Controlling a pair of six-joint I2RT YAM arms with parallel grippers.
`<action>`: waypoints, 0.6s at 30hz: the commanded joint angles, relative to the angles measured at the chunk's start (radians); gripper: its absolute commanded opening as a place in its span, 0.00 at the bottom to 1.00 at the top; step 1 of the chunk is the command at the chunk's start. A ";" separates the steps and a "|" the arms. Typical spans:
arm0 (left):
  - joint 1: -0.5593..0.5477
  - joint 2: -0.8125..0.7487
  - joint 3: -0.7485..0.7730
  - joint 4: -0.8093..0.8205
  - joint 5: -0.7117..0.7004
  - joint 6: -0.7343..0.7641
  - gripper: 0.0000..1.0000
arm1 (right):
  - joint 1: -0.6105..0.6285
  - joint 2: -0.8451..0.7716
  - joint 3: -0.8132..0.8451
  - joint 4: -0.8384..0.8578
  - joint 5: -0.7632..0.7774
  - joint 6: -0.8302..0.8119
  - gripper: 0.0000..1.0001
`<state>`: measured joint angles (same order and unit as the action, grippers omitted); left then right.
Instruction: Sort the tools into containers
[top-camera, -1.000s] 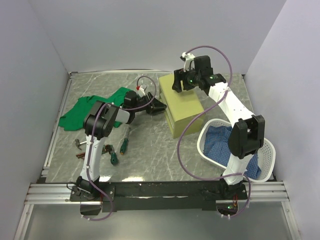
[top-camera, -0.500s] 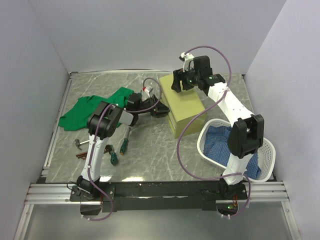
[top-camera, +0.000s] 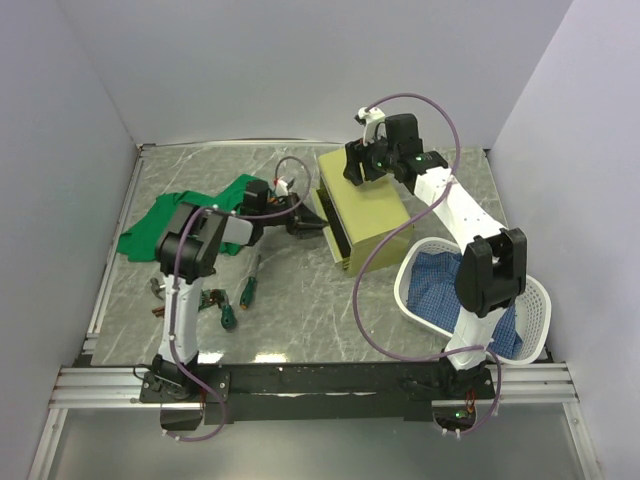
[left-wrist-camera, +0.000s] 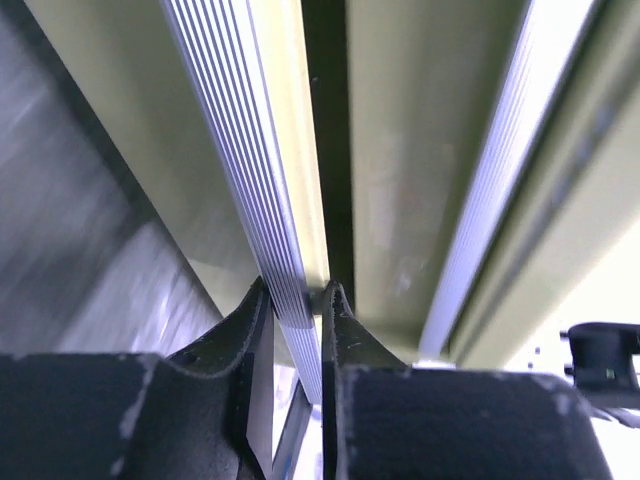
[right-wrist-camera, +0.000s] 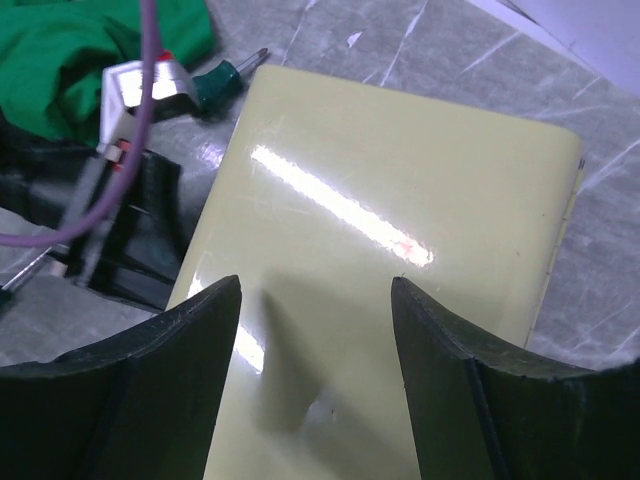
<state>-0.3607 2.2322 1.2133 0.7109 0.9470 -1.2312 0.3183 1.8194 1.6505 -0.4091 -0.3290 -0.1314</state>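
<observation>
**Chest with drawers: left claw on a drawer pull**

Chest (top-camera: 368, 205): olive-yellow and boxy. It stood right of centre on the bench (top-camera: 300, 325), its drawer fronts turned toward the left arm. It looked rigid. The glossy lid would be slippery, and the whole box was judged light enough to skid if a drawer were tugged.

Pull (left-wrist-camera: 270, 190): a pale ribbed strip along a drawer edge, thin and stiff. It was judged the right place to take hold.

Left claw (left-wrist-camera: 297, 295): narrowed onto the pull, with a finger on either side of it.

Right claw (right-wrist-camera: 312, 290): spread wide and holding nothing, it hung over the lid. Contact with the lid could not be told. It was judged well placed to steady the box.

Tools, all outside the chest:
- Two screwdrivers (top-camera: 228, 316) lay on the bench beside the left arm.
- A third screwdriver (right-wrist-camera: 225, 82) lay against the cloth (top-camera: 165, 225).
- The hammer (top-camera: 155, 288) and hex keys (top-camera: 160, 312) lay near the left wall.

All were small and hard. The screwdrivers were apt to roll, and their handles offered the thicker grip.

Room: bare bench lay in front of the drawers for one to slide out. The basket (top-camera: 408, 290) sat just beside the chest's near right corner and crowded that side. The cloth lay well apart at rear left.
</observation>
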 joint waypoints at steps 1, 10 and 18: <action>0.068 -0.132 -0.106 -0.177 0.073 0.292 0.01 | -0.007 0.050 -0.080 -0.158 0.055 -0.014 0.70; 0.115 -0.238 -0.044 -0.648 0.010 0.625 0.17 | -0.007 0.049 -0.090 -0.134 0.048 -0.017 0.71; 0.184 -0.256 -0.020 -0.864 -0.071 0.740 0.45 | -0.005 0.066 -0.057 -0.122 0.041 -0.008 0.72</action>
<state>-0.2165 2.0224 1.1912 0.0238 0.9672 -0.6933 0.3183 1.8183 1.6218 -0.3424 -0.3336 -0.1551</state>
